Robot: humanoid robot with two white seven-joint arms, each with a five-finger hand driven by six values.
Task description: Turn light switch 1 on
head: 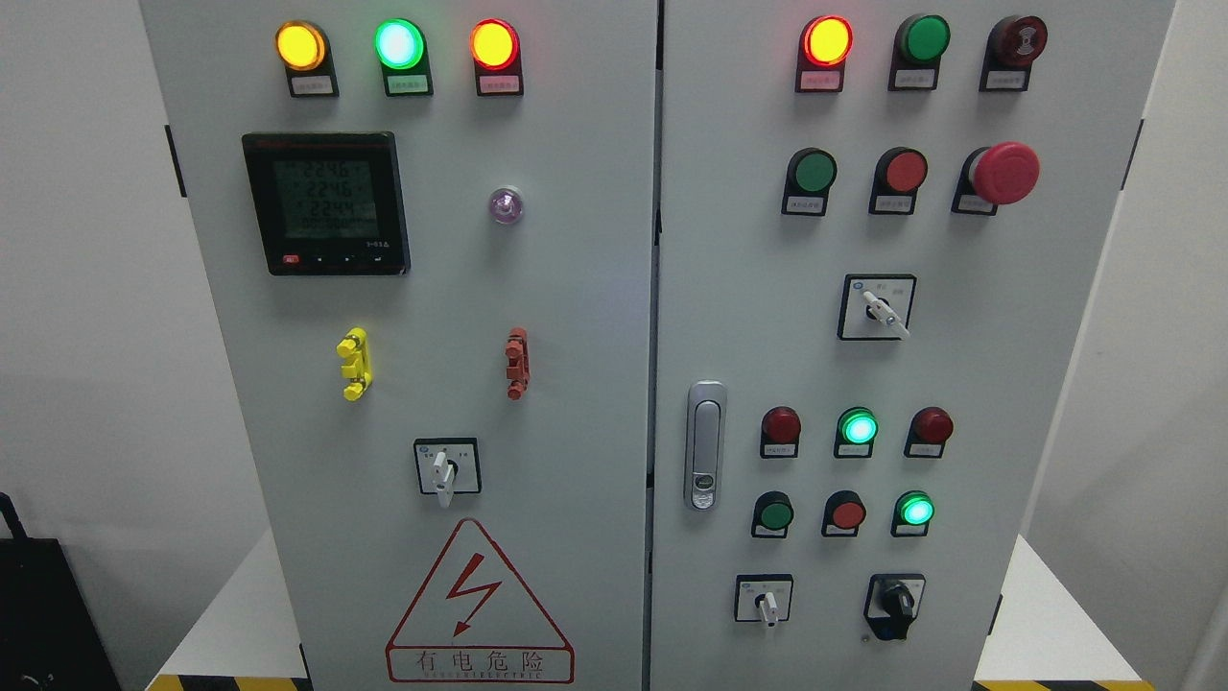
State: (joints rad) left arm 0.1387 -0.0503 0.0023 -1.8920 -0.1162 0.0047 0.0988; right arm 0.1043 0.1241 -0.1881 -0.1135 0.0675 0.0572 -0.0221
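- Fingers of both hands lie outside the head view, so their state cannot be told; no arm shows either.
- Light switch 1 cannot be picked out, because the labels are too small to read. There are four rotary switches.
- On the left door (576, 384), a white-handled selector (444, 470) sits low, just above the red warning triangle (478, 605), with its handle pointing down.
- On the right door (1036, 384), an upper selector (878, 308) has its white handle tilted toward the lower right.
- Near the bottom of that door, a small white selector (766, 601) sits beside a black knob switch (896, 605).
- Above the white-handled selector, the digital meter (326, 203) is lit, below three glowing lamps: amber, green and red.
- A silver door handle (705, 445) stands upright on the right door's left edge.
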